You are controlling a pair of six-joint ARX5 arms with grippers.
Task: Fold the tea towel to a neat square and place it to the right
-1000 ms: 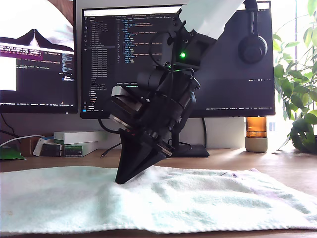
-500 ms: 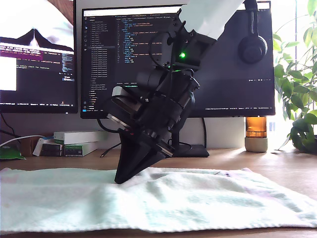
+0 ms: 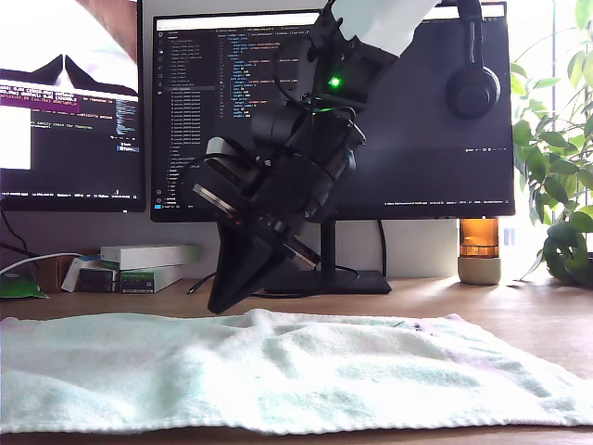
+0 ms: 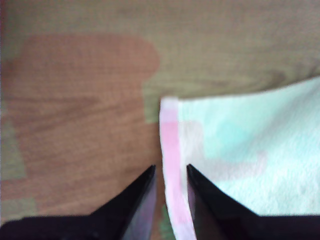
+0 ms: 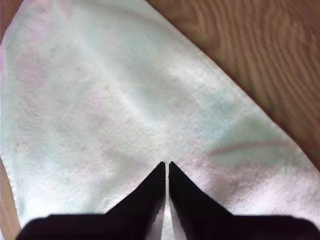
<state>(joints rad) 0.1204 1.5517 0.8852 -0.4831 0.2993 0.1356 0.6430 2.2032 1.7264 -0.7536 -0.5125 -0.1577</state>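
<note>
**On the wooden desk: tea towel spread wide, both grippers at its cloth**

Across the desk (image 3: pixel 528 301), the tea towel (image 3: pixel 306 371) lies open and mostly flat. Its long axis runs from the exterior view's left to the exterior view's right, in front of the monitors (image 3: pixel 426 139). Its far edge rises in a soft hump near the middle. Just above that hump, toward the exterior view's left, hangs the black tip of one arm's gripper (image 3: pixel 222 301), tilted and clear of the cloth. I cannot tell from the wrist views which arm this is.

My first gripper (image 4: pixel 170 172) sits at a corner of the towel (image 4: pixel 250 150). Its jaws are parted by only a narrow gap. The pink band along the towel's short edge runs toward that gap, with bare wood on the other side. Nothing is visibly clamped.

My second gripper (image 5: pixel 166 165) is over the broad middle of the towel (image 5: pixel 100 100). Its jaws are drawn together to a hairline slit, tips down at the pile. I cannot tell whether any cloth is pinched between them.
</note>
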